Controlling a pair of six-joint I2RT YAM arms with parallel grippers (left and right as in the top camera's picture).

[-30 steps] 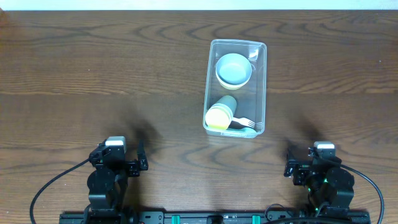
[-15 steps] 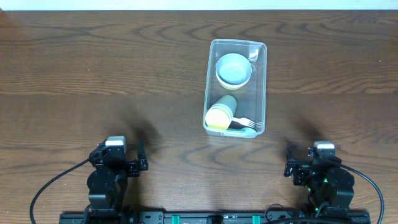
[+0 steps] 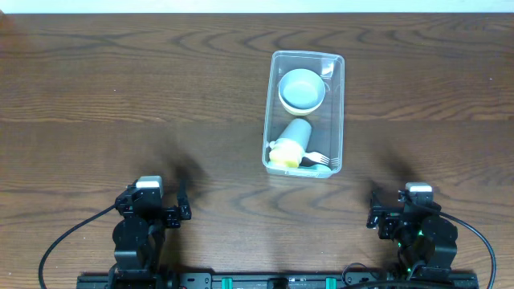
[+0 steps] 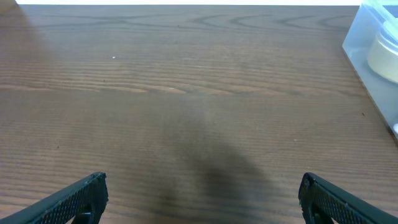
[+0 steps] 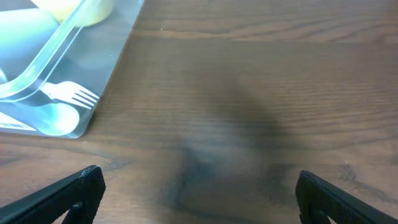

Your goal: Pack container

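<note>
Fingers (image 4: 78, 198) wide apart, empty, on left gripper (image 4: 202, 180) and right gripper (image 5: 199, 175), parked at 8 and 4 o'clock. Container (image 3: 341, 112) sits at 1 o'clock. Cup (image 3: 293, 135) inside has just tipped toward fork (image 3: 320, 159), so packing looks finished.

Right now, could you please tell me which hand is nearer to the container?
Right. The right hand sits toward the robot and slightly right of the container; the left hand sits well off to its left.
</note>
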